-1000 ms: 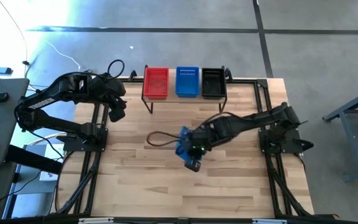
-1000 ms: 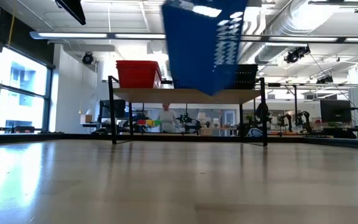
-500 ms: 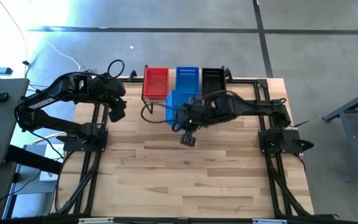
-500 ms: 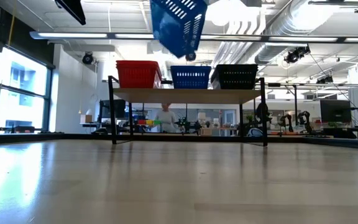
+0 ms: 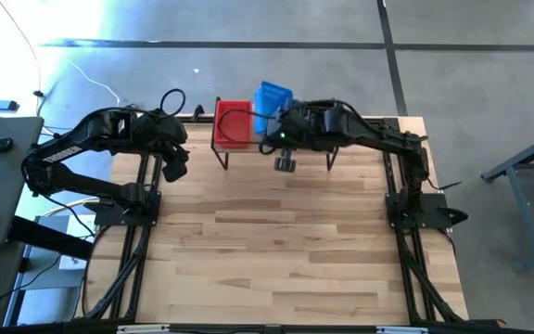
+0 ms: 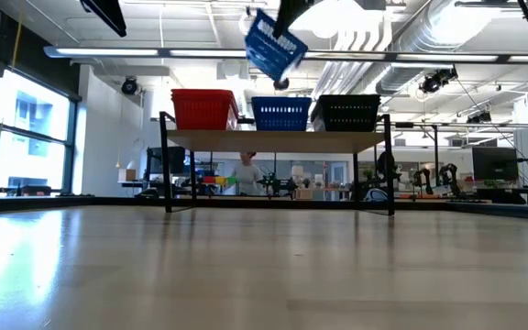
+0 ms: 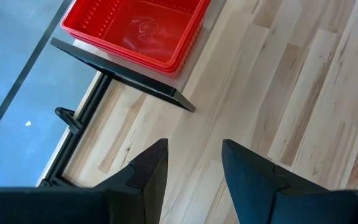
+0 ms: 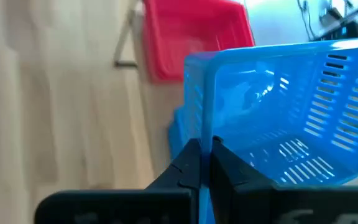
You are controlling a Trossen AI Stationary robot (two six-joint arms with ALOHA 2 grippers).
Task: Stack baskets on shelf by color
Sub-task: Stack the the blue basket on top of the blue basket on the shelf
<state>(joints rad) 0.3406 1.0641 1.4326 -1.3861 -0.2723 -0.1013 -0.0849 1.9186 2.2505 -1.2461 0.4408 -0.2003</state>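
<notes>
On the shelf (image 6: 278,139), at the table's far edge, stand red baskets (image 6: 204,108), blue baskets (image 6: 280,113) and black baskets (image 6: 346,112), side by side on its plank. My right gripper (image 8: 205,144) is above the shelf, shut on another blue basket (image 6: 273,44), which hangs tilted over the blue ones. From above, this held blue basket (image 5: 272,97) sits beside the red baskets (image 5: 233,125), and the arm covers most of the black ones. My left gripper (image 7: 191,162) is open and waits left of the shelf, near the red baskets (image 7: 138,28). My right gripper pinches one wall of the blue basket at its rim (image 8: 205,127), one finger inside and one outside. The basket is lifted clear and tilted, its open side (image 8: 278,106) turned sideways, above the blue baskets on the shelf (image 8: 178,134).
The wooden tabletop (image 5: 276,260) stretches bare in front of the shelf. The shelf's black metal legs (image 5: 222,156) stand near its far edge, and a black frame rail (image 7: 70,118) runs beside the table. Beyond the table a person (image 6: 244,172) shows far off.
My right gripper has carried the blue basket from over the table's middle toward the far edge and upward, until it hangs above the shelf. The basket has turned about on the way and stays tilted. The gripper has stayed shut on it.
</notes>
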